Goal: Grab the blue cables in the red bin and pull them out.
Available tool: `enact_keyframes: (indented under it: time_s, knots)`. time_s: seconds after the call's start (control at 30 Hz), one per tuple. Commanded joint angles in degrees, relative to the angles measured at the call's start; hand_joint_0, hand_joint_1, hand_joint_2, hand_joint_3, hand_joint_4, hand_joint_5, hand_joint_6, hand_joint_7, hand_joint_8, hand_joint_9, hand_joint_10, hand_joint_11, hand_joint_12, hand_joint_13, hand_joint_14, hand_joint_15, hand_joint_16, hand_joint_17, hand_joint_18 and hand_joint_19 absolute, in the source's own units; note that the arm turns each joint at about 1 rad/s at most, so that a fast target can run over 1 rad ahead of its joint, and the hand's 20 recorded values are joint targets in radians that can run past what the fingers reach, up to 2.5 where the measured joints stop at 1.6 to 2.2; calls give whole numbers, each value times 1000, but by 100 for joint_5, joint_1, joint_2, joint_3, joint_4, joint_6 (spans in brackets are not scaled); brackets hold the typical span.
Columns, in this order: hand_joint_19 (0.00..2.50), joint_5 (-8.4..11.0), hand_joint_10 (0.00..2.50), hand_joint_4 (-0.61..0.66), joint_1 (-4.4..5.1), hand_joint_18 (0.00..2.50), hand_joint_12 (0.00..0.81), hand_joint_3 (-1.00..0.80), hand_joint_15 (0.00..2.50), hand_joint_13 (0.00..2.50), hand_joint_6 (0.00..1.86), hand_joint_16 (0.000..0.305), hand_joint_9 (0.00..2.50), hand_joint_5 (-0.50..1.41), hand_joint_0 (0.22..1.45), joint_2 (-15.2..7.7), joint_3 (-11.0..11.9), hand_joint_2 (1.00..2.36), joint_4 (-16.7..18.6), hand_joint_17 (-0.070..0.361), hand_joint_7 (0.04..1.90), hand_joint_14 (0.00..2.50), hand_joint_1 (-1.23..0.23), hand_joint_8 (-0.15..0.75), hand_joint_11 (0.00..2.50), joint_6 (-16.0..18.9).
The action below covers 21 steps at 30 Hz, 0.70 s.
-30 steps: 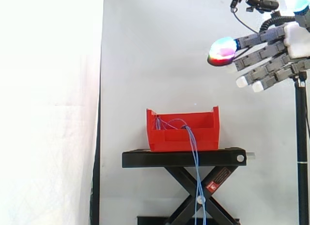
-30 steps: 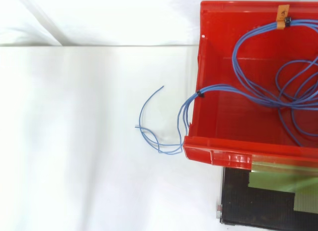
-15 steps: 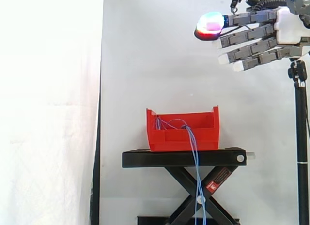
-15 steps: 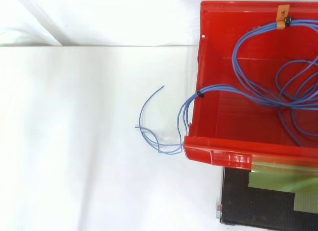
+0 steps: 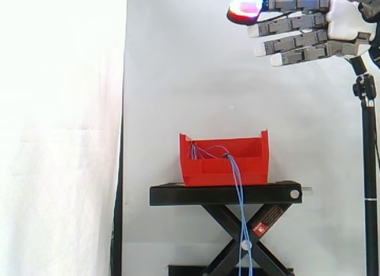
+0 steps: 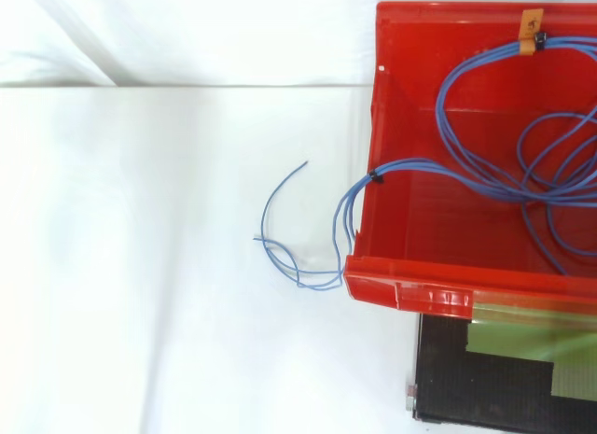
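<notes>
Side view: blue cables (image 5: 236,180) in the red bin (image 5: 222,164), hand (image 5: 345,19) high at right, so this is the approach step

- Bin sits on the black stand (image 5: 225,194), near its middle. One bunch of cable spills over the bin's front lip and hangs down past the stand's front edge.
- Top view: loose cable ends (image 6: 284,252) dangle outside the bin's left wall. The bundle crosses that wall at a small black tie (image 6: 373,175). Most of the length is coiled on the bin floor, running off the right edge of the view. An orange tag (image 6: 532,29) holds it at the back wall.
- Hand is well above the bin and right of it, palm sideways. Its fingers (image 5: 291,37) are stretched out flat toward the left, released and holding nothing. One glowing pad (image 5: 244,5) leads.
- Black pole (image 5: 369,169) stands right of the stand, under the hand.

My read: no contact yet, grab not started. Next move calls for travel left and down over the bin's open top, then closing round several strands of the coil at once. Thin, springy strands could slip between thick pads, and the tag may resist the pull.
</notes>
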Motion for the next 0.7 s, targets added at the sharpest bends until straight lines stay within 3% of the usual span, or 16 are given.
enact_keyframes:
  time_s: [0.0,0.33,0.67]
  knots:
    - [398,9,5,136,24,0,331,-1000,272,0,6,53,0,0,740,-19,-8,1000,47,120,186,8,-630,184,165,0]
    - [398,141,4,137,112,0,333,-1000,269,0,6,53,0,0,739,-28,1,1000,249,119,187,8,-632,184,155,0]
    - [373,115,3,144,130,0,335,-1000,248,0,5,53,0,11,741,-458,1,1000,460,120,170,7,-656,190,131,185]
